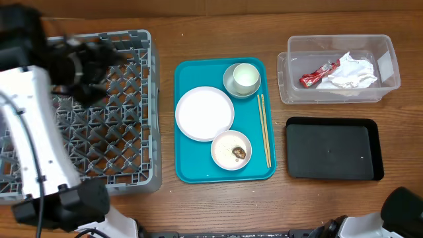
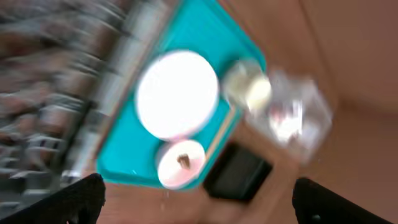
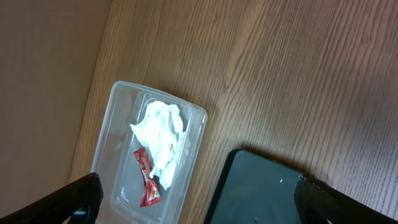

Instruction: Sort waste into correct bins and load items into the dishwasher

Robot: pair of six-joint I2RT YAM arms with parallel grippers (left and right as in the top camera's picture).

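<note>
The white plate point(image 1: 204, 113), a bowl holding a brown lump point(image 1: 239, 153), a cup nested in a bowl point(image 1: 243, 78) and the chopsticks point(image 1: 264, 129) lie on a teal tray point(image 1: 188, 170). Inside the clear tub point(image 1: 390, 66) are the red wrapper point(image 1: 319, 74) and the crumpled napkin point(image 1: 353, 73). The black tray point(image 1: 334, 149) sits in front of the tub. My left gripper point(image 2: 199, 205) hangs open and empty over the grey rack point(image 1: 125, 132); its view is blurred. High up, to the right of the tub point(image 3: 118, 124) and black tray point(image 3: 261, 193), my right gripper point(image 3: 199, 208) is open and empty.
My left arm's white link point(image 1: 33, 132) crosses the rack's left side. The right arm's dark base point(image 1: 403, 211) shows at the table's front right corner. Bare wooden table lies between the teal tray and the two bins.
</note>
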